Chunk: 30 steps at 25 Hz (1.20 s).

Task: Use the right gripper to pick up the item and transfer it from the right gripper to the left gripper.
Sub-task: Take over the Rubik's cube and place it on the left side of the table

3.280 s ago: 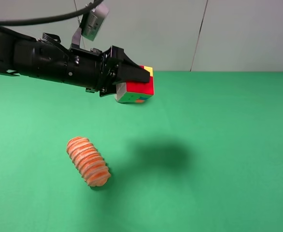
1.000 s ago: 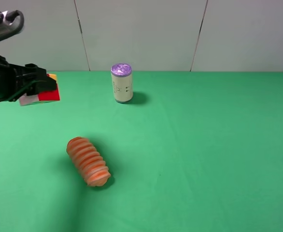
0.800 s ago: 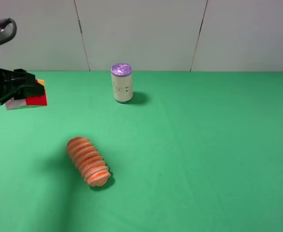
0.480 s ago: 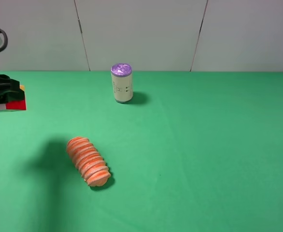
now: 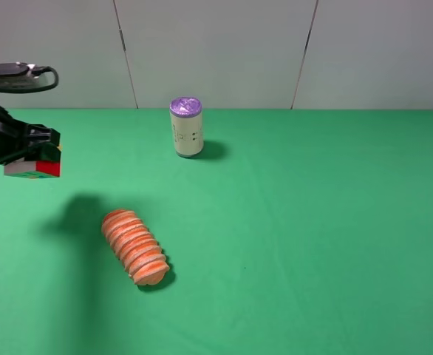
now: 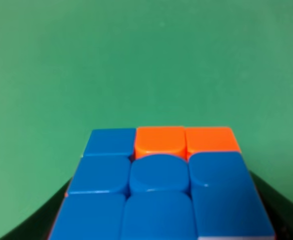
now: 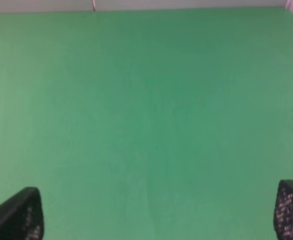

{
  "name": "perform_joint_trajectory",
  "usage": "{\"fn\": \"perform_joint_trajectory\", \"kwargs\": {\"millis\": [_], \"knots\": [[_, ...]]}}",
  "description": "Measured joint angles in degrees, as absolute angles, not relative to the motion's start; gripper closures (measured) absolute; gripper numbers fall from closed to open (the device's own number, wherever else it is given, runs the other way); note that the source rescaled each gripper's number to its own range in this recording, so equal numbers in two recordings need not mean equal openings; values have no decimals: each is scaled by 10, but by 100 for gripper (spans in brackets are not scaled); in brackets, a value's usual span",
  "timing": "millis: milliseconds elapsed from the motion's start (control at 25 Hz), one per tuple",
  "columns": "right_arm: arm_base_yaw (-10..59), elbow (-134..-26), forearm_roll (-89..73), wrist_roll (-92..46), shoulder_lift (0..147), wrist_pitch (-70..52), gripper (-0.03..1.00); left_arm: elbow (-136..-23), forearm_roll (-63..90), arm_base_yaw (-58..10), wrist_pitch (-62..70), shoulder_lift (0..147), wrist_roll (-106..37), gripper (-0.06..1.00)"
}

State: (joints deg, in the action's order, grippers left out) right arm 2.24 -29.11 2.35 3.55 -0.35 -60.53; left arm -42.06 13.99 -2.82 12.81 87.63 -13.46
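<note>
**Visitor:** Where has the cube got to?

**Me:** My left gripper (image 5: 26,151) has it. From the high camera it sits out at nine o'clock, at the far left edge, with the puzzle cube (image 5: 32,168) clamped between the fingers and lifted clear of the green table (image 5: 312,222). You can tell it is off the surface because its shadow falls apart from it, lower down towards the loaf.

**Visitor:** And the grip itself?

**Me:** Closed on the cube. In the left wrist camera the cube (image 6: 159,187) fills the lower part of the picture, blue squares with two orange ones along the far row, and the dark fingers show at both sides of it. I judge that a firm hold across two opposite faces, which suits a hard, square-sided thing.

**Visitor:** What about your right side?

**Me:** My right gripper (image 7: 156,220) is spread wide and holds nothing. Only its two finger ends show, at the corners of its wrist view, with bare green table between them. It is out of the high camera's picture altogether.

**Visitor:** So the handover?

**Me:** As I read it, finished: the cube is on the left side and the right is free. The orange ridged loaf (image 5: 135,246) at about seven o'clock and the purple-lidded can (image 5: 186,127) near eleven stand well apart from the cube.
</note>
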Motion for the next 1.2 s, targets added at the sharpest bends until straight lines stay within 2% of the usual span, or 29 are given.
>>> {"fn": "perform_joint_trajectory", "kwargs": {"millis": [400,1200], "knots": [[22,-291,23,36,-3,-605,-3,-521,138,-64,176,992,-135,94],[22,-291,23,36,-3,-605,-3,-609,83,-70,240,1084,-134,94]]}}
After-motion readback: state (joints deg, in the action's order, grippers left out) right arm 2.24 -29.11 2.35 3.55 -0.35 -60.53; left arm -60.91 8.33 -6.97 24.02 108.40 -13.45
